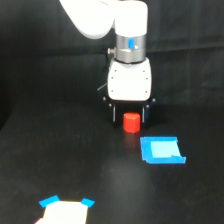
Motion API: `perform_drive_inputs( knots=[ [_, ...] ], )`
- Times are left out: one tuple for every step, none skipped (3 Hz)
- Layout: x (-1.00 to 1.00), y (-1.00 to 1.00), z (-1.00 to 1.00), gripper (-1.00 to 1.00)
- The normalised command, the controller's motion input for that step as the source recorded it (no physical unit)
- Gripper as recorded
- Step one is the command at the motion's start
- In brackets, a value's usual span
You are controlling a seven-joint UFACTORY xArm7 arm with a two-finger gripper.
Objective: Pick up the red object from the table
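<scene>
Nearest my camera, at the bottom edge, I see a pale card with blue tape corners, partly cut off by the frame. Further in, toward the exterior view's right, a flat blue square lies on the table. Just beyond it and slightly to the exterior view's left is the red object, upright, sitting between the two dark fingers of the gripper. Jaws are spread wider than the block, one finger on each side; I can't tell if either pad touches it, and I can't tell if the block is resting on the table or just off it. Behind that, the white gripper body and the arm rise out of frame against black cloth.
</scene>
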Motion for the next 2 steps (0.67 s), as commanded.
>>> perform_drive_inputs(
  knots=[
    [0.49, -0.13, -0.10, 0.16],
    [0.87, -0.11, -0.39, -0.61]
  ],
)
